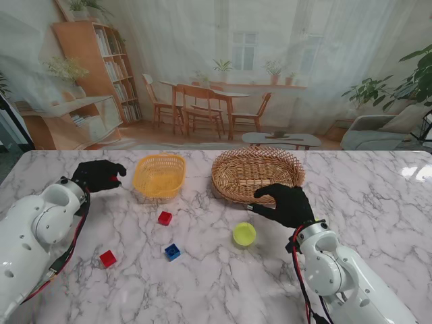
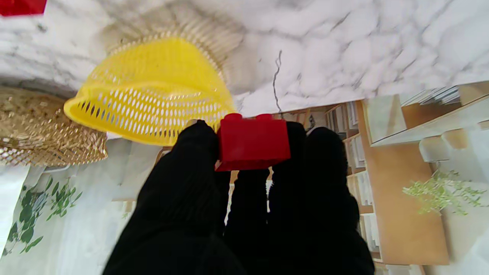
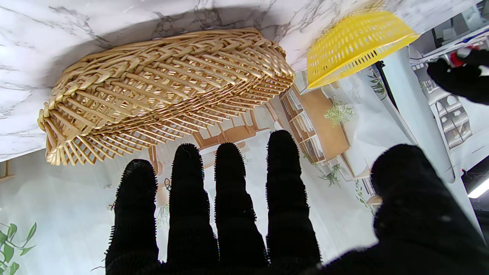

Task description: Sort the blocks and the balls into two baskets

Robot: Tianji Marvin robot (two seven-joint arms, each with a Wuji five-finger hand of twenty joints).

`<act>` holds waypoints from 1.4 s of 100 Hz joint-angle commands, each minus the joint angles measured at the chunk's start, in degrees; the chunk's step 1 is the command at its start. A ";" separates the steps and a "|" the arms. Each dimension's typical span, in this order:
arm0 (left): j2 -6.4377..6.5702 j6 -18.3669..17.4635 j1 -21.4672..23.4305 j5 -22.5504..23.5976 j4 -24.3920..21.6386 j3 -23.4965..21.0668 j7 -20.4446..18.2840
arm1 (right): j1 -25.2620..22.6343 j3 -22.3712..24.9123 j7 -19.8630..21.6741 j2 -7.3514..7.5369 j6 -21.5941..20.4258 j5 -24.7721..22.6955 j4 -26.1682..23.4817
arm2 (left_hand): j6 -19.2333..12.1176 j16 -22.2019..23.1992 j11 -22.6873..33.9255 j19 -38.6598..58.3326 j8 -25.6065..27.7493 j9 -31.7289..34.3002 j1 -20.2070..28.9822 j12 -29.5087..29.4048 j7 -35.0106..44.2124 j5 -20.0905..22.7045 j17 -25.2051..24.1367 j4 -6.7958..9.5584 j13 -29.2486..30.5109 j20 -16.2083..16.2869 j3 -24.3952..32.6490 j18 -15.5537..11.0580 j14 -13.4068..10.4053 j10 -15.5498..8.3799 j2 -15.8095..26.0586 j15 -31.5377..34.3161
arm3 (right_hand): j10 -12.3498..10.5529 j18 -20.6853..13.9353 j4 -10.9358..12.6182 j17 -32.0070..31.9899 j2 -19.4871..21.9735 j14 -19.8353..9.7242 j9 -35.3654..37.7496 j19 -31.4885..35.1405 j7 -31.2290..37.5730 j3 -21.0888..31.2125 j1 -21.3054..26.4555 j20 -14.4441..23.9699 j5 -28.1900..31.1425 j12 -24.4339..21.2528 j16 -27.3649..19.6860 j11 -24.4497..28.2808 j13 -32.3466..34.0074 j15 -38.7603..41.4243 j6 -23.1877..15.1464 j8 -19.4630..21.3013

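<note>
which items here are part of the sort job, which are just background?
Job:
- red block in left hand
- left hand
- right hand, open
- yellow basket
- wicker basket
- red block by the yellow basket
- red block nearest me
- blue block
- yellow-green ball

Background:
- marble table
- printed room backdrop

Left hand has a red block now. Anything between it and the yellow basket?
Nothing visible. The left hand pinches the red block just left of the yellow basket, with only bare table between them.
</note>
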 commanded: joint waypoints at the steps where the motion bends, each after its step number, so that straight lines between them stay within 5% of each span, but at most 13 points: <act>1: -0.54 0.41 -2.19 -0.74 -1.04 1.39 -0.93 | 0.06 -0.16 0.35 0.00 0.26 0.12 0.26 | -1.31 0.60 -1.03 1.68 0.66 1.31 5.24 1.02 0.96 0.53 2.16 1.27 1.45 -0.53 0.90 -4.43 -0.28 -0.58 -0.76 1.14 | 0.13 0.90 1.45 -1.12 2.53 -0.01 -0.65 -0.73 0.15 -0.80 1.60 -0.54 0.65 0.20 -0.42 0.38 -0.54 -2.37 0.79 -0.79; 33: -1.28 4.79 -10.25 -4.34 2.24 11.65 -2.00 | 0.21 -0.21 0.57 0.03 0.08 0.24 0.35 | -1.65 0.57 -1.32 1.78 0.69 1.35 5.03 1.14 1.58 0.43 2.16 1.48 1.37 -0.32 0.74 -4.43 -0.31 -0.86 -0.57 1.17 | 0.19 0.94 1.46 -0.89 2.52 -0.03 -0.68 -0.58 0.14 -0.80 1.63 -0.54 0.70 0.21 -0.44 0.44 -0.55 -2.35 0.80 -0.78; 91: -4.71 12.75 -24.36 -16.06 16.58 31.41 2.15 | -0.67 0.55 -0.56 -0.08 -1.14 -0.04 -0.42 | -1.18 0.00 -1.70 1.07 -0.95 0.39 4.54 0.94 1.00 -0.35 0.96 1.43 0.59 -0.09 0.25 -4.02 -0.26 -0.60 1.92 0.47 | 0.01 0.91 1.49 -0.65 2.47 -0.16 -0.39 -0.37 0.45 -0.77 1.60 -0.59 1.05 0.28 -0.42 0.64 -0.27 -2.20 0.66 -0.66; 97: -4.99 13.15 -25.09 -16.76 17.72 32.91 2.47 | -0.67 0.53 -0.50 -0.07 -1.13 -0.03 -0.43 | -0.75 -1.12 1.65 -1.05 -1.57 -3.07 3.51 -2.46 -0.70 -0.92 -0.82 1.86 -0.85 -0.14 -1.06 -3.00 0.29 0.27 3.08 -1.22 | -0.03 0.92 1.51 -0.63 2.46 -0.16 -0.31 -0.34 0.46 -0.71 1.72 -0.59 1.06 0.29 -0.41 0.68 -0.15 -2.15 0.62 -0.66; 103: -5.12 13.87 -25.74 -17.02 18.65 34.33 2.33 | -0.64 0.50 -0.47 -0.05 -1.16 -0.09 -0.40 | -0.56 -5.53 5.18 -6.66 -1.83 -8.80 1.47 -14.62 -3.61 -1.82 -5.02 1.83 -4.25 -1.41 -2.23 -0.78 1.76 1.38 4.42 -5.93 | -0.14 0.91 1.50 -0.57 2.47 -0.13 -0.27 -0.30 0.51 -0.71 1.75 -0.60 1.11 0.29 -0.42 0.71 -0.18 -2.15 0.62 -0.64; 113: -5.22 14.42 -26.60 -17.23 20.04 36.10 2.32 | -0.61 0.47 -0.45 -0.04 -1.27 -0.14 -0.36 | 0.93 -14.77 0.44 -14.71 -5.02 -13.65 -4.01 -24.48 -8.42 -3.99 -12.07 1.33 -10.36 -4.51 -4.87 1.45 3.40 2.87 7.23 -14.13 | -0.08 0.91 1.50 -0.55 2.48 -0.18 -0.27 -0.26 0.52 -0.74 1.73 -0.61 1.05 0.30 -0.41 0.73 -0.11 -2.12 0.59 -0.64; 123: -5.35 14.39 -27.08 -17.29 21.32 37.15 2.85 | -0.58 0.46 -0.44 -0.04 -1.33 -0.11 -0.32 | 1.67 -19.78 -3.50 -19.11 -7.27 -17.23 -7.97 -28.46 -10.83 -6.20 -17.02 0.87 -14.84 -6.94 -7.07 2.20 4.04 3.22 7.40 -17.45 | -0.05 0.89 1.50 -0.60 2.53 -0.20 -0.34 -0.26 0.50 -0.76 1.71 -0.64 0.98 0.28 -0.44 0.70 -0.19 -2.16 0.59 -0.66; 140: -4.76 12.72 -25.61 -16.06 20.00 35.20 2.89 | -0.64 0.48 -0.49 -0.04 -1.34 -0.15 -0.35 | 2.25 -20.84 -3.63 -19.69 -7.61 -15.33 -11.44 -29.13 -11.78 -6.09 -18.85 0.41 -15.05 -7.45 -8.07 3.39 4.34 3.04 6.38 -17.47 | -0.04 0.97 1.50 -0.64 2.50 -0.16 -0.33 -0.27 0.51 -0.76 1.72 -0.68 1.02 0.27 -0.45 0.68 -0.17 -2.16 0.60 -0.67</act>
